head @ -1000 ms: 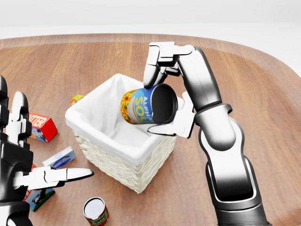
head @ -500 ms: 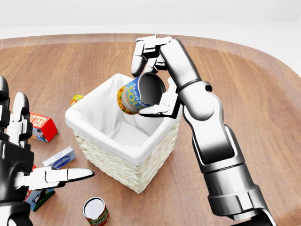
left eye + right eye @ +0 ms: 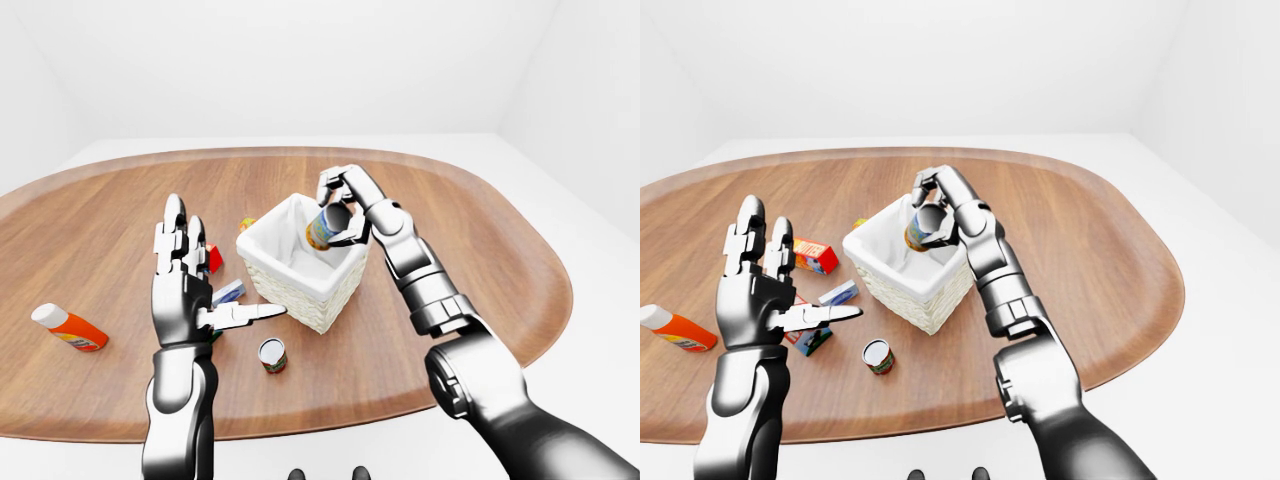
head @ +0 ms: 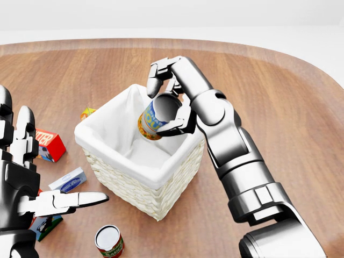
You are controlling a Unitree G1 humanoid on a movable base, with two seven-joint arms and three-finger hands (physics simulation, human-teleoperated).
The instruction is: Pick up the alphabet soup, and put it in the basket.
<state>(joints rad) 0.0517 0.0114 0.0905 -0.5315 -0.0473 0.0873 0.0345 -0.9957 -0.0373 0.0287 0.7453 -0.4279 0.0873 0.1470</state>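
The alphabet soup can [image 4: 157, 116], blue and yellow with a dark end facing me, hangs tilted over the upper right part of the white-lined wicker basket [image 4: 121, 189]. My right hand [image 4: 166, 102] is shut on the can, fingers curled over its top and thumb under it. My left hand [image 4: 37, 177] stands open at the head view's left edge, fingers up and thumb pointing right, apart from the basket and holding nothing.
A red-labelled can [image 4: 109, 241] stands below the basket. A red box [image 4: 47, 145], a small blue-white box [image 4: 69, 180] and a small yellow item [image 4: 87, 113] lie left of it. An orange bottle [image 3: 68, 326] lies far left on the wooden table [image 4: 290, 107].
My right hand has carried the soup can leftward and down, turning it more upright over the basket's opening. The left hand has barely moved.
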